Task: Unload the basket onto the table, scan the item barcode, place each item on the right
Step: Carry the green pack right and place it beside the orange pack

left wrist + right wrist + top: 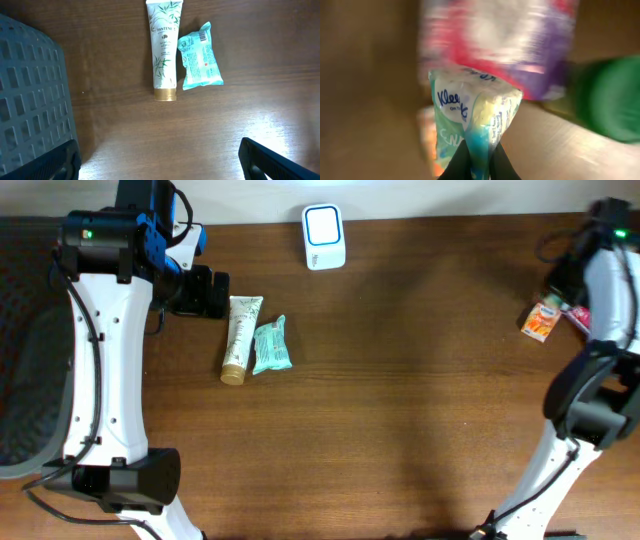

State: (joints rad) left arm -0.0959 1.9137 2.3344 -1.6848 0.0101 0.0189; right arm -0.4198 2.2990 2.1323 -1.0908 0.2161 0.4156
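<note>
At far right table edge: my right gripper (479,162), fingers pinched fully together on one end of Kleenex pack (470,115), held well apart from white scanner (324,237) at back centre. Left side: my left gripper (160,160), fingers spread wide, holding nothing, near Pantene tube (164,50). Teal packet (201,56) just beside tube on table (400,400). Grey basket (30,100) at far left.
</note>
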